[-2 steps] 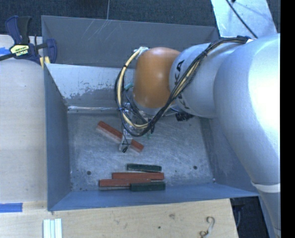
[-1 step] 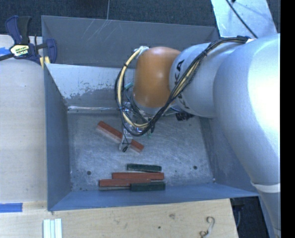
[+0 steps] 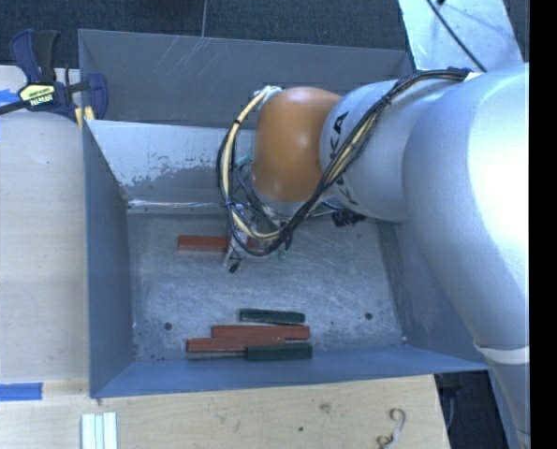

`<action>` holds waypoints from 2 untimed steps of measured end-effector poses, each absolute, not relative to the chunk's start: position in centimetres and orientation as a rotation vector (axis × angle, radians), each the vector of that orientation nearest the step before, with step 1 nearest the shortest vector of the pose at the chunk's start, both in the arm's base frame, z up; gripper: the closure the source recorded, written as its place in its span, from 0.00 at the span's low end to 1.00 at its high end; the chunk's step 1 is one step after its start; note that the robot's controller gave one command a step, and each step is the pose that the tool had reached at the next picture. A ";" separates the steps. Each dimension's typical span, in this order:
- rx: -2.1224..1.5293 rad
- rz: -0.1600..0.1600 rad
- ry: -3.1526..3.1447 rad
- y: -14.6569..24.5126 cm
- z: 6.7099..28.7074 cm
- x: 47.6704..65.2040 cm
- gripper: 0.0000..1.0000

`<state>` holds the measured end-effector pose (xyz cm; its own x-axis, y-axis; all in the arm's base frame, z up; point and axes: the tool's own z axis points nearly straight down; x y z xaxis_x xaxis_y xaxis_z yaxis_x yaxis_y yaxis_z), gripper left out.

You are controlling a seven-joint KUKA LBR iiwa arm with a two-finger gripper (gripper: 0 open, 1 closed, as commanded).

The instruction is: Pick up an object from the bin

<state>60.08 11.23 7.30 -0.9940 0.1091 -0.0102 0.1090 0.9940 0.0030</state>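
Rust-brown, a flat bar (image 3: 201,244) lies on the floor of the bin (image 3: 109,279), towards the back left. Just beside its right end hang the fingers (image 3: 233,262); how far open they are cannot be told. Nearer the front wall, brown and dark green bars (image 3: 255,338) lie heaped. Above sits the orange wrist cover (image 3: 292,152).

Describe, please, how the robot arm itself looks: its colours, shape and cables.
The arm is thick, rounded and silver-grey. An orange dome cover sits at its wrist, with yellow and black cables looped around it. The gripper below is small and dark.
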 end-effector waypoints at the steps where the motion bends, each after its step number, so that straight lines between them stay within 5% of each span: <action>1: 0.175 0.003 3.129 11.2 11.3 60.3 1.00; 2: 0.178 0.002 3.130 11.1 11.9 60.4 1.00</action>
